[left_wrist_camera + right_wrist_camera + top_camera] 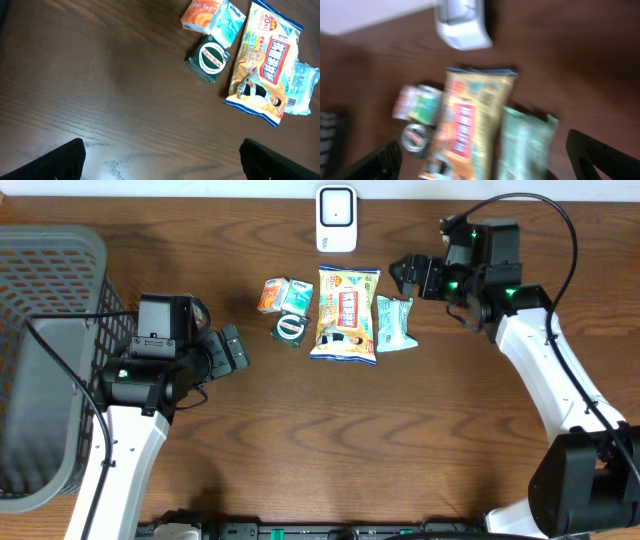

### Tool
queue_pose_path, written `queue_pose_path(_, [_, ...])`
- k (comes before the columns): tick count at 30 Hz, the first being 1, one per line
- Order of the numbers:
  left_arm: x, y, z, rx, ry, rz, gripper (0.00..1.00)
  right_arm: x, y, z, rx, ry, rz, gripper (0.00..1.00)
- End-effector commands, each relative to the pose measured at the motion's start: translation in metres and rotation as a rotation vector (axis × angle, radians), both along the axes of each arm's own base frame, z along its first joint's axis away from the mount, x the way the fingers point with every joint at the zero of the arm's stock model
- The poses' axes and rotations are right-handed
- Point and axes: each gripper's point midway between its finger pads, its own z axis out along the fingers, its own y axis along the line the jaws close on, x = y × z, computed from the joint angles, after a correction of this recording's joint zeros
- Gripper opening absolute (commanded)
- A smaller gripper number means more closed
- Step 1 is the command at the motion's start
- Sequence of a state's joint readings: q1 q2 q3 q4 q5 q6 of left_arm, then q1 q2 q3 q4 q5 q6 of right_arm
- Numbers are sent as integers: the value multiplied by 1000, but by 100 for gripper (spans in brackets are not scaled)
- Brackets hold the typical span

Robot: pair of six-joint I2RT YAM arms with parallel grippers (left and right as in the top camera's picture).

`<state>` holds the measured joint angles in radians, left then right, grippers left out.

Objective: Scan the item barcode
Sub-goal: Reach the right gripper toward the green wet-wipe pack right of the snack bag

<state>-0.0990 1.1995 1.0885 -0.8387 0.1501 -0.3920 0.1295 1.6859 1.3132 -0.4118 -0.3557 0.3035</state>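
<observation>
Several items lie in a cluster at the table's middle: a large yellow snack bag (345, 312) (264, 70) (470, 127), a pale green packet (393, 323) (525, 145) to its right, an orange pack (272, 294) (200, 13), a blue-green pack (296, 297) (227, 17) and a square green box (289, 329) (211, 57). A white barcode scanner (336, 218) (461, 22) stands at the back edge. My left gripper (232, 350) (161, 162) is open, left of the items, over bare wood. My right gripper (408, 275) (485, 165) is open, above and to the right of the cluster, holding nothing.
A grey mesh basket (45, 360) fills the left edge of the table, next to the left arm. The right wrist view is blurred by motion.
</observation>
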Motion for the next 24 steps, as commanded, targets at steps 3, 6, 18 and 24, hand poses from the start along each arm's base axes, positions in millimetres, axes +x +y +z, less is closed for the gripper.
queue_pose_path(3, [2,4,2,12,-5,10,98,-10,-21,-42,-143,129,-88,99])
queue_pose_path(6, [2,4,2,12,-6,10,98,-18,-18,-62,-156,199,-74,99])
queue_pose_path(18, [2,4,2,12,-5,10,98,-18,-12,-114,-167,309,-71,98])
queue_pose_path(24, [2,4,2,12,-6,10,98,-15,-12,-129,-170,325,-70,87])
